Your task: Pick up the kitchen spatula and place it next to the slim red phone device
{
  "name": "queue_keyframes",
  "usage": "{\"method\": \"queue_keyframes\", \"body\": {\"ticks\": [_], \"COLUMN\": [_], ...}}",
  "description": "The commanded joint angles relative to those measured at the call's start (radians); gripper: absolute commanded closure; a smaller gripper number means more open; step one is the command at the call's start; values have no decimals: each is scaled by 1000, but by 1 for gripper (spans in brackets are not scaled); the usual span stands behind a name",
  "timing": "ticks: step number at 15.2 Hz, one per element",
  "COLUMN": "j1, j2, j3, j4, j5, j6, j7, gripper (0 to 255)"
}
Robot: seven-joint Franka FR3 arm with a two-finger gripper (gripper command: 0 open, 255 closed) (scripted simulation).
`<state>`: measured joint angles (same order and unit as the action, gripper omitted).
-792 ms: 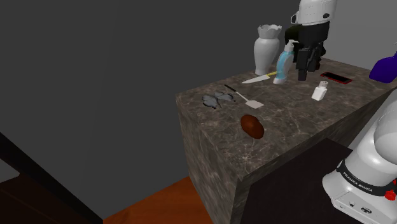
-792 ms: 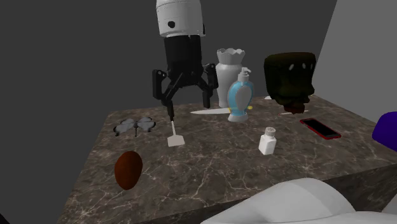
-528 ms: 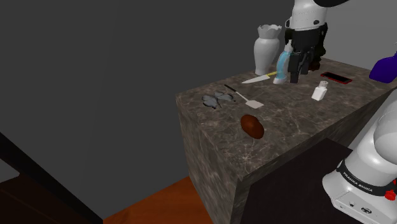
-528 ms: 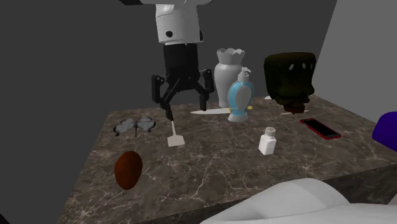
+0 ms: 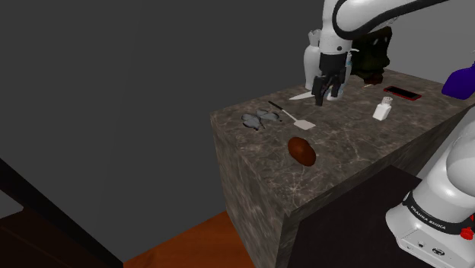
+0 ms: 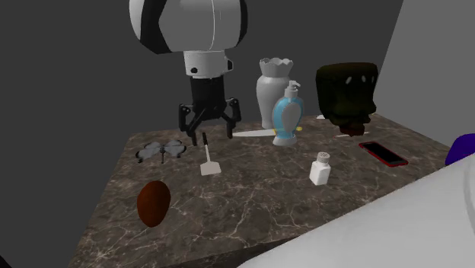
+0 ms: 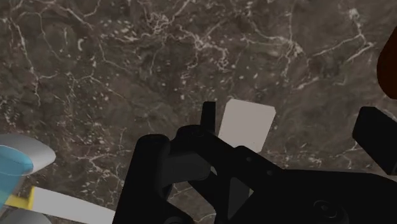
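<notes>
The spatula (image 6: 208, 158) lies flat on the dark veined counter (image 6: 251, 198). In the second exterior view its white blade is nearest the camera and its thin dark handle points away. The gripper (image 6: 206, 129) hangs above and just behind the handle end, jaws spread wide and holding nothing. Assessment: this is the approach to the grasp. The jaws should straddle the handle crosswise, descend squarely and close low. The red phone (image 6: 382, 153) lies well apart, toward that view's right.
</notes>
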<state>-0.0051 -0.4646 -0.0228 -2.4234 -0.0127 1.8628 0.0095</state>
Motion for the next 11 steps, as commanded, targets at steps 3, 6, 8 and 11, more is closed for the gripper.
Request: {"method": "queue_keyframes", "body": {"ticks": [3,6,8,11], "j1": [-9,-16,-20,-26], "j2": [128,230,299,402], "j3": [2,1,-1,-4], "j4": [36,79,115,177], "j5": [3,3,3,3], "j6": [136,227,281,353], "j7": [39,66,83,109], "gripper": [0,0,0,0]}}
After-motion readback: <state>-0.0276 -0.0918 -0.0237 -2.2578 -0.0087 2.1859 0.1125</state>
